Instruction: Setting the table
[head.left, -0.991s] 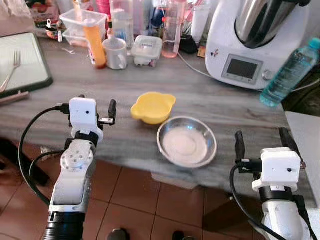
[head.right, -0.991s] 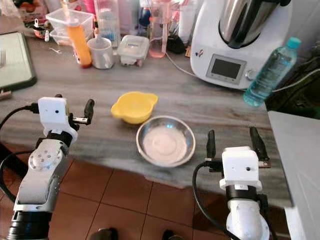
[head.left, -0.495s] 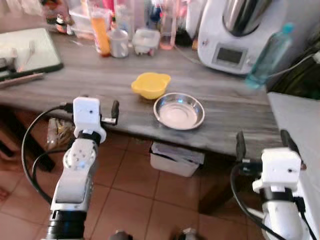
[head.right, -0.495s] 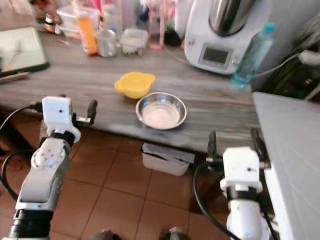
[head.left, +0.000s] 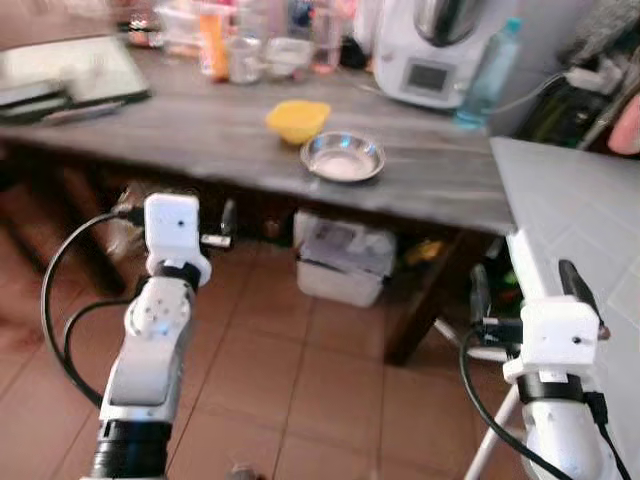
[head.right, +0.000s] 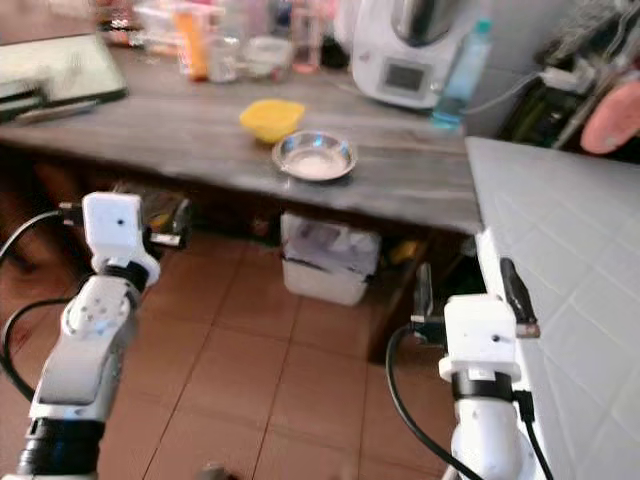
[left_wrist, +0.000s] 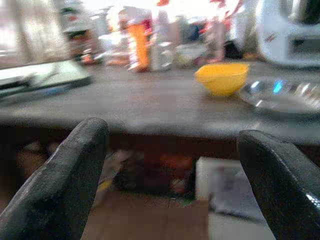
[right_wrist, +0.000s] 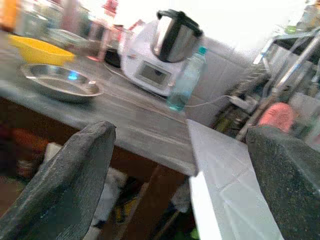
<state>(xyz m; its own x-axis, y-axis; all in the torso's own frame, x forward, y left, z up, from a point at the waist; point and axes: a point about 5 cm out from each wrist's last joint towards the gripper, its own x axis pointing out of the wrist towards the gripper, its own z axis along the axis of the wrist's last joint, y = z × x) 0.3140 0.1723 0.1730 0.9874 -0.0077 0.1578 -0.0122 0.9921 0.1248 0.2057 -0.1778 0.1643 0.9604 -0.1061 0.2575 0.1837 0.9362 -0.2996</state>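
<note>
- My left gripper (head.left: 200, 215) and right gripper (head.left: 525, 285) hover over the tiled floor, short of the wooden table (head.left: 200, 140), fingers spread wide, holding nothing.
- On the table sits the steel plate (head.left: 342, 157).
- The yellow bowl (head.left: 297, 119) sits just beyond the plate.

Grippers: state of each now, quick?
Left gripper: open, empty, short of the table.
Right gripper: open, empty, beside the white counter.

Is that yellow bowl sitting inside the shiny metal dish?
No, the yellow bowl stands on the table beside the metal dish, not inside it.
</note>
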